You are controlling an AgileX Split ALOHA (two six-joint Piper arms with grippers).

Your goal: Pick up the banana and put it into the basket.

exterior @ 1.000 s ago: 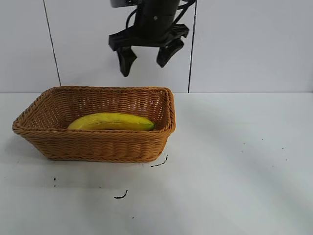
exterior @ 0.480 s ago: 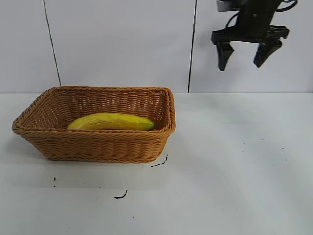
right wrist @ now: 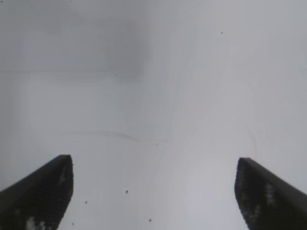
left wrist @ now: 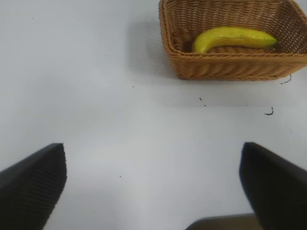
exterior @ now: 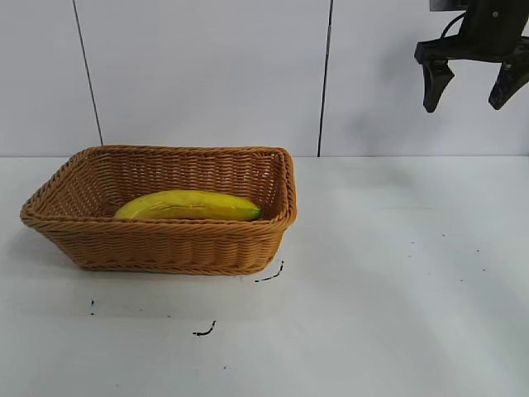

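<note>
One curved banana [exterior: 188, 205], woven basket [exterior: 165, 246]

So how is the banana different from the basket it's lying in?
The banana is smooth and bright yellow; the basket is bumpy woven wicker, tan-orange. The banana is long and gently curved, while the basket is a rectangle with flared sides. The banana is smaller and fits inside; the basket is the bigger thing holding it. Both sit still on the white table, with the right end effector open, high up and off to the side.
</note>
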